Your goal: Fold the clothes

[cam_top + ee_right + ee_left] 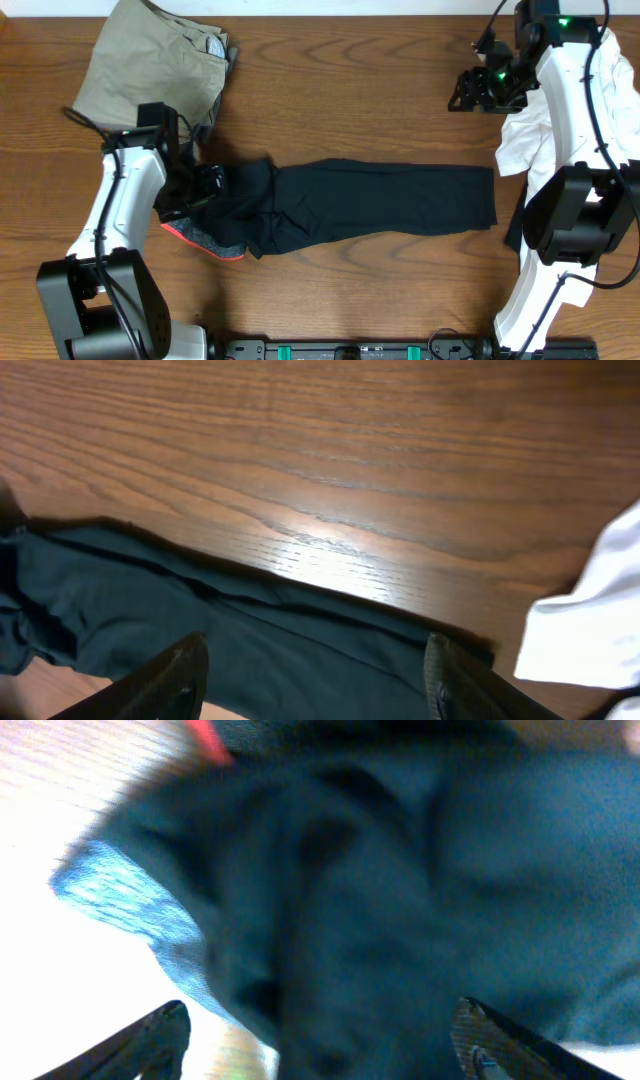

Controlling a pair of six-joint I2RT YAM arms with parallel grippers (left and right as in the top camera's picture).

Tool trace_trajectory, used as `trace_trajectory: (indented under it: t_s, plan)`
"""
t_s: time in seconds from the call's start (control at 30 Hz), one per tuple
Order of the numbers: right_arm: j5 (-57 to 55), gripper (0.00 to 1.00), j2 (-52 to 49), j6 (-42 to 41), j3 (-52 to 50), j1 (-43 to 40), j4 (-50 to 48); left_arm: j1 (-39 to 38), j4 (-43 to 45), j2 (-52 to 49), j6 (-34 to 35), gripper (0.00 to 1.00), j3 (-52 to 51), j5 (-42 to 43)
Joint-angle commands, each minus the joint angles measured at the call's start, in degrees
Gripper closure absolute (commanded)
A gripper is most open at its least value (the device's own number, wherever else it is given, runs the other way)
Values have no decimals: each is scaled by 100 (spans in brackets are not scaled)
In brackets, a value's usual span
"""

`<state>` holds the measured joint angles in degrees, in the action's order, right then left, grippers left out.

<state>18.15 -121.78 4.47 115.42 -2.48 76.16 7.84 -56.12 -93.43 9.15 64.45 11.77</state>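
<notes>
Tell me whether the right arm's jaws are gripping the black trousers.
No: the right wrist view shows the jaws wide apart and empty, the black trousers lying on the table beyond them.

Brown wood table (350,100), grain running side to side. Black trousers (380,205) lie long across middle, legs flat toward right, top end bunched at left. Grey waistband (210,238) with red edge peeks out at left end. Tan trousers (150,65) in heap at far left corner, apart from black ones. White shirt (520,140) crumpled at right side, just beside leg ends.
</notes>
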Motion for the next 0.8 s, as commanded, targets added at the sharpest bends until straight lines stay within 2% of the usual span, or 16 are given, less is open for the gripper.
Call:
trace_trajectory:
  t_s: [0.0,0.13,0.23,0.33,0.43,0.77]
  plan:
    - [-37,33,26,81,-144,146,-111,219,103,52,535,18,-144,-219]
    - [-35,32,26,79,-402,236,-413,341,415,52,579,29,-404,-219]
    - [-35,32,26,76,-643,251,-603,341,649,44,579,40,-621,-221]
    - [-35,32,26,76,-861,249,-734,341,815,26,579,43,-719,-223]
    - [-35,32,26,76,-1005,251,-765,341,894,-20,579,51,-734,-221]
    - [72,34,26,79,-1025,256,-688,334,1473,-166,581,52,-1325,-214]
